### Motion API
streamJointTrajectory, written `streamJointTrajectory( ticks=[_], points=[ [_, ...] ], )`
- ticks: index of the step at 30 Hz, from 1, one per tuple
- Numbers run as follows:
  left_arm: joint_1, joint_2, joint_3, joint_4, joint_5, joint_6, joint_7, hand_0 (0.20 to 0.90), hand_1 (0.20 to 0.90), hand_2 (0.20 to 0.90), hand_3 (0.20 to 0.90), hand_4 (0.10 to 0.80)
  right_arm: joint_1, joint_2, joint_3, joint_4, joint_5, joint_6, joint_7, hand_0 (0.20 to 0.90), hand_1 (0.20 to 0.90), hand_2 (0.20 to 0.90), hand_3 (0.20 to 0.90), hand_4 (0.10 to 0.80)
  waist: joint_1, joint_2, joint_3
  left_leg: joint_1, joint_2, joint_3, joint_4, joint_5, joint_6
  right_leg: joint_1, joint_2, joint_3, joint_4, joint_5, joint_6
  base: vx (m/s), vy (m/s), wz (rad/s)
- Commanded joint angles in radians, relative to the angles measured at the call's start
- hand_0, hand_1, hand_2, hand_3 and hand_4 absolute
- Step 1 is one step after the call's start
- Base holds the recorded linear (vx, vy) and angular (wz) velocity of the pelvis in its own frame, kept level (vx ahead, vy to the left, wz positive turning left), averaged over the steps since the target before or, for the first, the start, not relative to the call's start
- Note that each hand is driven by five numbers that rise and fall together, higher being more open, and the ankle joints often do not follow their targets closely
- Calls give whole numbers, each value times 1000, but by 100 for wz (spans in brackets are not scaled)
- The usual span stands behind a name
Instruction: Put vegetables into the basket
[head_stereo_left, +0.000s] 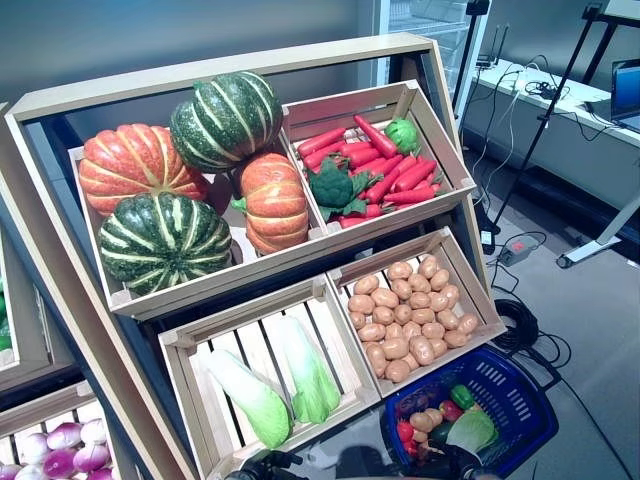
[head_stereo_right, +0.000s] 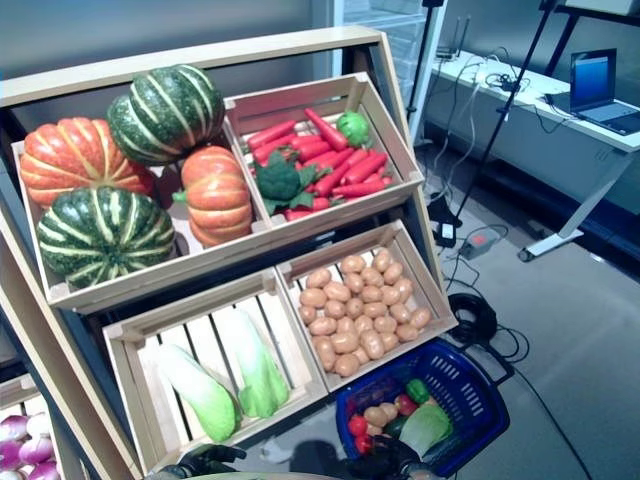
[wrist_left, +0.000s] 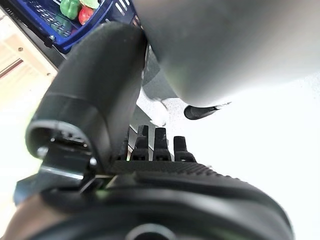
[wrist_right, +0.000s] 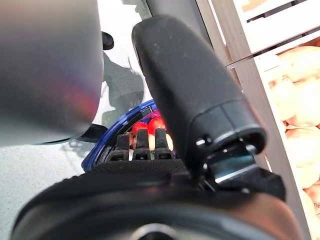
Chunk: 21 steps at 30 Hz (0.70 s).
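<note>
The blue basket (head_stereo_left: 520, 415) stands on the floor at the near right, below the potato crate (head_stereo_left: 412, 315), so picked items travel only a short way. It already holds potatoes, red and green vegetables and a leafy cabbage. Both hands sit low at the near edge: the left hand (wrist_left: 155, 150) has straight fingers and holds nothing; the right hand (wrist_right: 142, 142) likewise appears empty, fingers extended above the basket. Cabbages (head_stereo_left: 285, 385) remain in the near-left crate, carrots (head_stereo_left: 385, 165) and pumpkins (head_stereo_left: 190, 180) above. Crate rims obstruct reach.
</note>
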Motion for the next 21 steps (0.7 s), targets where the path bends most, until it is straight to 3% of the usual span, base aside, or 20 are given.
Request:
streamJointTrajectory(
  ticks=[1,9,13,17,20,21],
  points=[
    [-112,-31,-17,37,26,-25,17,900,900,900,900,800,-48,18,47,26,-19,-52,31,900,900,900,900,800,0,-26,11,-38,-15,-28,1,-20,13,-9,8,9,15,23,-46,0,0,0],
    [-111,-32,-19,41,20,-14,-8,900,900,900,900,800,-52,14,52,23,-25,-50,34,900,900,900,900,800,-5,-24,12,-36,-15,-25,1,-20,14,-11,11,14,15,25,-47,0,0,0],
    [-123,-24,-42,-10,6,-67,-80,900,900,900,900,800,-58,9,68,5,-24,-29,33,900,900,900,900,800,-8,-20,20,-35,-14,-22,1,-20,12,-14,13,19,19,24,-46,0,0,0],
    [-142,19,-88,-227,-58,-63,-181,900,900,900,900,800,-57,-18,87,-46,-21,7,32,900,900,900,900,800,-9,-10,36,-42,-13,-19,1,-17,13,-26,15,21,21,29,-45,-8,3,0],
    [-140,110,-106,-552,-185,30,-241,900,900,900,900,800,-34,-44,94,-98,-21,32,24,900,900,900,900,800,-2,2,51,-55,-14,-23,1,-12,15,-34,14,14,19,34,-45,0,0,0],
    [-137,122,-106,-588,-196,36,-248,900,900,900,900,800,-30,-47,94,-104,-22,35,23,900,900,900,900,800,-1,3,53,-57,-14,-25,1,-11,14,-35,14,13,18,35,-45,0,0,0]
  ],
)
